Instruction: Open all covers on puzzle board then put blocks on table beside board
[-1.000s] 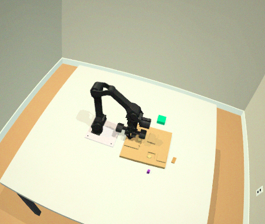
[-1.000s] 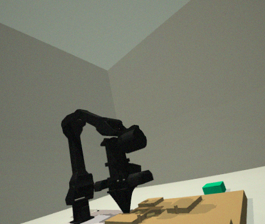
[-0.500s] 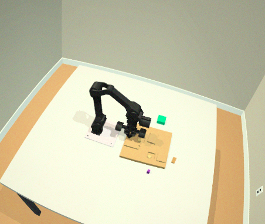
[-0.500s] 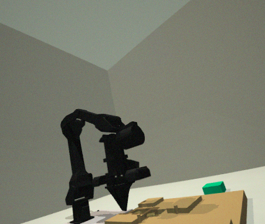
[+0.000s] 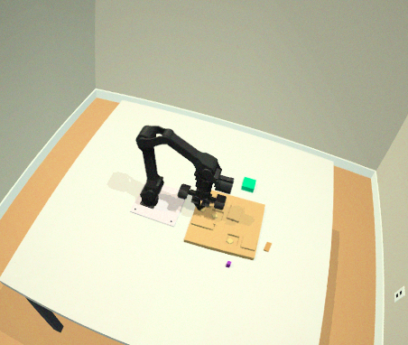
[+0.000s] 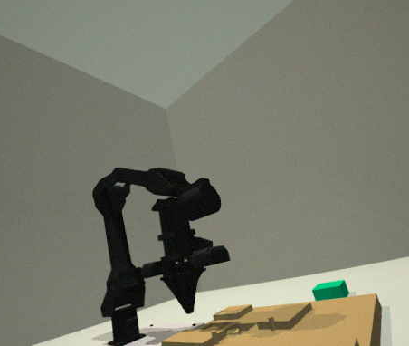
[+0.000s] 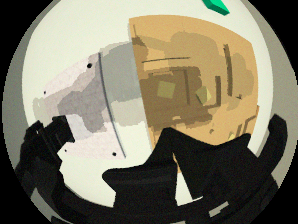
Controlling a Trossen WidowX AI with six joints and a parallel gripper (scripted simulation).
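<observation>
The wooden puzzle board (image 5: 218, 247) (image 6: 346, 312) (image 7: 195, 27) lies on the table. Raised covers show at its front left (image 5: 203, 220), near its middle (image 5: 236, 212) (image 6: 282, 313) and at its front right (image 5: 248, 242); another cover (image 6: 233, 311) shows in the exterior view. Pale yellow patches (image 5: 230, 240) (image 7: 166, 90) show in uncovered wells. A green block (image 5: 248, 184) (image 6: 330, 290) (image 7: 217, 6), a purple block (image 5: 228, 264) and an orange block (image 5: 267, 247) rest on the table beside the board. My gripper (image 5: 200, 208) (image 6: 189, 312) is shut and empty, above the board's arm-side edge.
The arm's pale base plate (image 5: 161, 217) (image 7: 82, 107) lies left of the board. The arm arches over from it and casts shadows on the board. Small upright knobs (image 6: 271, 323) stand on the board. A room wall (image 5: 245, 68) rises behind the table.
</observation>
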